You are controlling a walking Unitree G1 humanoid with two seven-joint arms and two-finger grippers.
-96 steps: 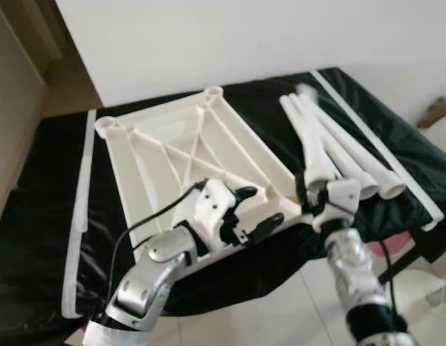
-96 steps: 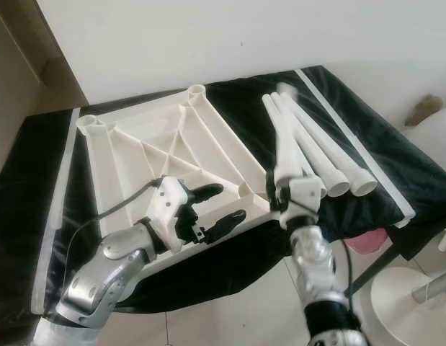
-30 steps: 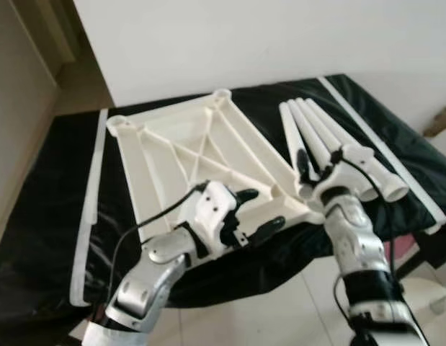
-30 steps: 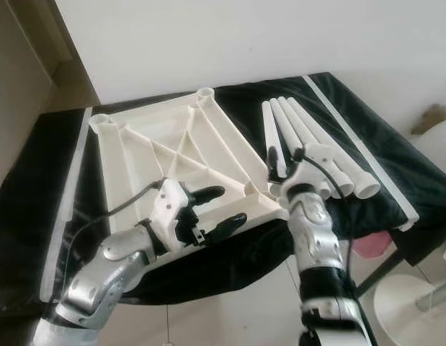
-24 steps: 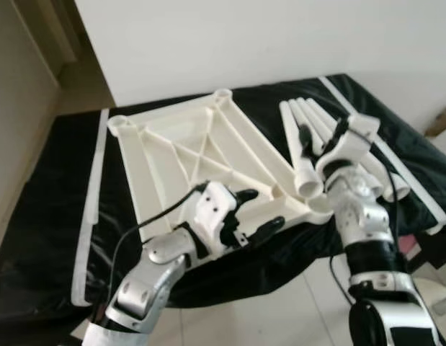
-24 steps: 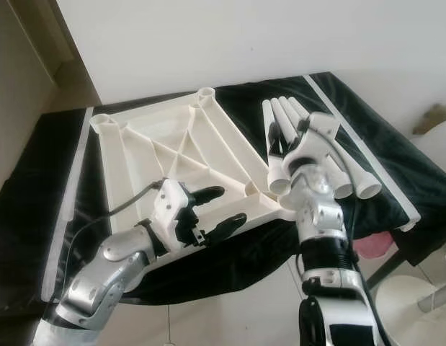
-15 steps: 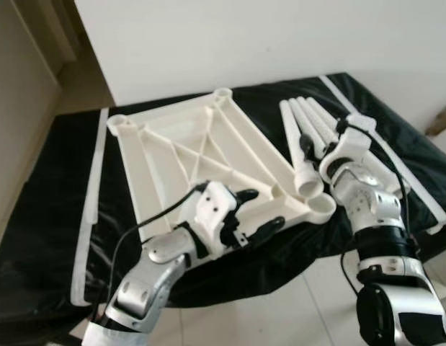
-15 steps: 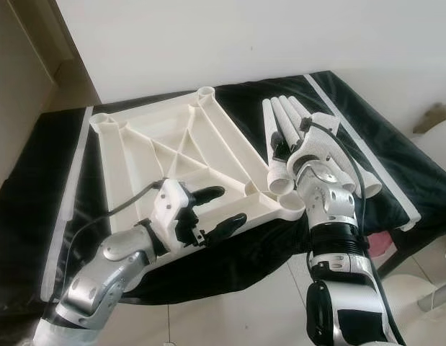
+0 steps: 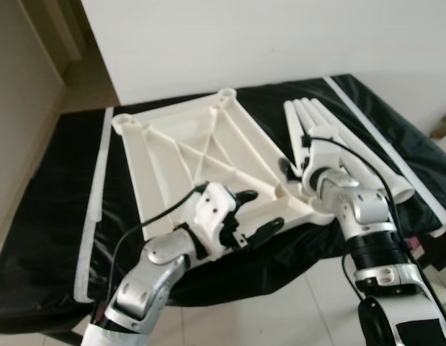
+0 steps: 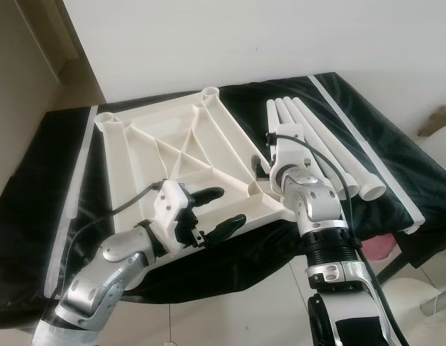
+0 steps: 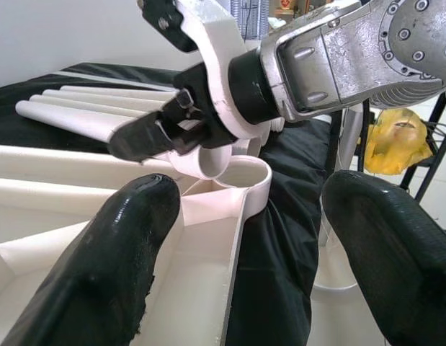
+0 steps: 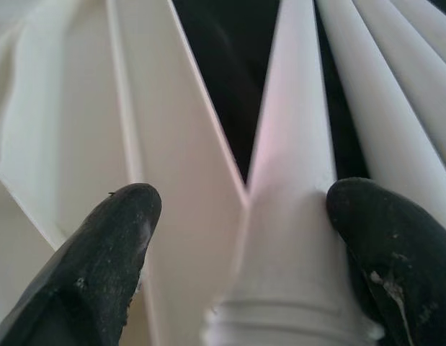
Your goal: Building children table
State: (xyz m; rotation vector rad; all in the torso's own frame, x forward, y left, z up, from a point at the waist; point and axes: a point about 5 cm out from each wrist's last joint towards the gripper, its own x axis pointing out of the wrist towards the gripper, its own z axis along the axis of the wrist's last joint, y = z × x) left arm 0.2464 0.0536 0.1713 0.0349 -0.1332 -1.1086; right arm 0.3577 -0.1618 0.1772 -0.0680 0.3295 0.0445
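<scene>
A white plastic tabletop (image 9: 186,151) lies upside down on the black-covered surface, ribs up. Several white legs (image 10: 331,144) lie side by side to its right. My right gripper (image 12: 244,216) is open around one white leg (image 9: 295,137), a black finger on each side of it. That leg's flared end rests at the round corner socket (image 11: 248,173) on the tabletop's near right corner. My left gripper (image 9: 257,211) hovers open over the tabletop's near edge, just left of that socket, with nothing between its fingers.
A black cloth (image 9: 50,187) covers the work surface, with white strips (image 9: 93,209) along its left and right sides. A white wall stands behind it. Pale tiled floor (image 9: 280,310) lies in front. A yellow bag (image 11: 395,140) hangs on a rack beyond the right end.
My right gripper has swung the leg's flared end left from beside the other legs onto the corner socket. The left gripper has stayed put, open.
</scene>
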